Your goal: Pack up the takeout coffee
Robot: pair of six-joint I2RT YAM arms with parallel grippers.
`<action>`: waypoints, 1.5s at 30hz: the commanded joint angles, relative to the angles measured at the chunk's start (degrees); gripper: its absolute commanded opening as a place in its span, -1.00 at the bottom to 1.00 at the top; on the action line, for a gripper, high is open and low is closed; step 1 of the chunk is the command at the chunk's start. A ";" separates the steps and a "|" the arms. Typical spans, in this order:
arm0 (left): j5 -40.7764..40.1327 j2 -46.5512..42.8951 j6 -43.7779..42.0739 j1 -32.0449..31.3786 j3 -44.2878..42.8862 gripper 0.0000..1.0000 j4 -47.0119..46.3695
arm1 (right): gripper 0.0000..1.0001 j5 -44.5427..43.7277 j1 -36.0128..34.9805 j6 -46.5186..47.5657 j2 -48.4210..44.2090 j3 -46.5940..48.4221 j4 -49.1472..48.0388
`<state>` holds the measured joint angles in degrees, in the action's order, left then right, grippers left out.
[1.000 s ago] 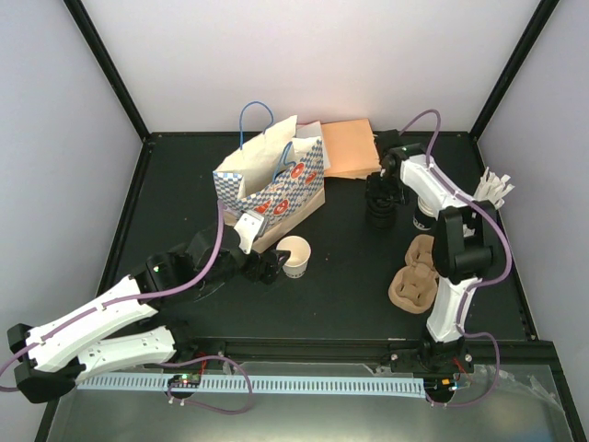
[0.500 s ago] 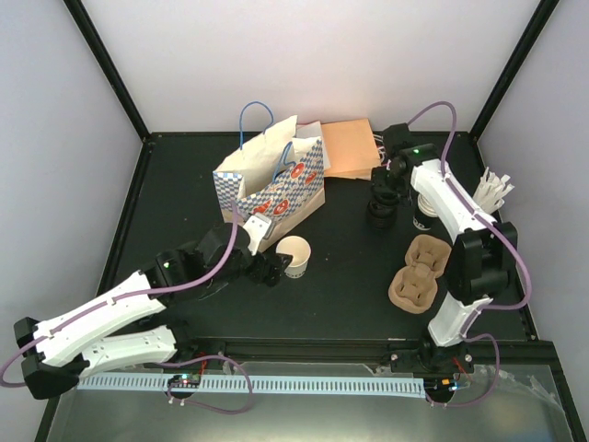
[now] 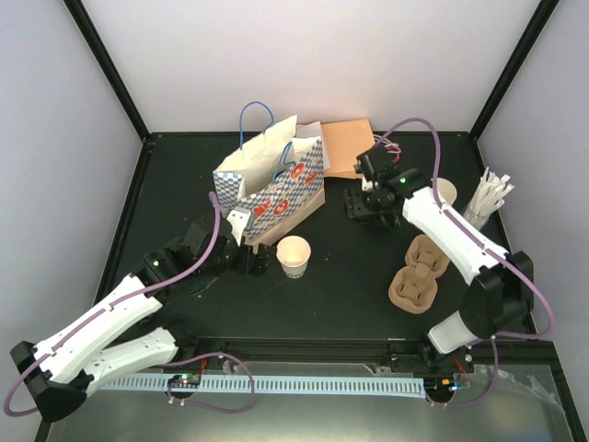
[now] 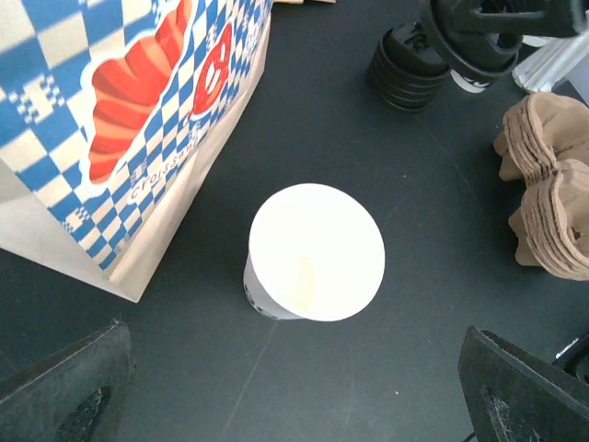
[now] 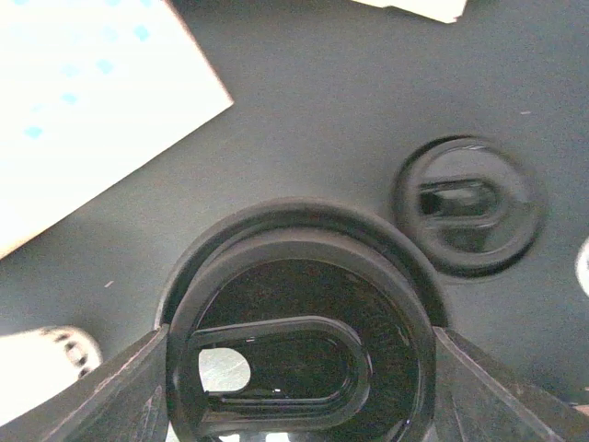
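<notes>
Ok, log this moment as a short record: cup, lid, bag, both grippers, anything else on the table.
cup: paper cup upright on the table, no lid on it, beside the bag but apart from it
lid: black lid clamped in the right gripper, off the table, not over the cup
bag: checked paper bag upright, top open
left: left gripper open, facing the cup, holding nothing
spare lids: stack of black lids on the table
carriers: pulp cup carriers at the right, no gripper on them
</notes>
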<state>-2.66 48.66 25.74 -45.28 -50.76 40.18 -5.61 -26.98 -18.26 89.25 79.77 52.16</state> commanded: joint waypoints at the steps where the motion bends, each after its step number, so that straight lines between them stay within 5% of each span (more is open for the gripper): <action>1: 5.35 -1.15 1.15 1.79 1.60 0.96 -1.26 | 0.44 6.92 -5.02 2.52 -6.07 -5.05 -6.72; 10: 6.41 -3.48 5.63 3.68 5.96 0.94 -3.43 | 0.43 15.80 -14.76 3.49 -14.00 -16.33 -18.87; 22: 13.63 -5.10 8.14 8.51 9.96 0.92 -7.45 | 0.43 10.72 -23.67 6.49 -6.27 -12.28 -18.79; 45: 22.48 -4.11 8.81 15.29 14.01 0.89 -12.09 | 0.43 5.16 -27.70 9.22 0.83 -7.50 -16.43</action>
<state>17.28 44.01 34.15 -30.76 -37.34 30.52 1.28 -53.95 -10.35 89.19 69.95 35.20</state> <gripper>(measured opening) 0.950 0.721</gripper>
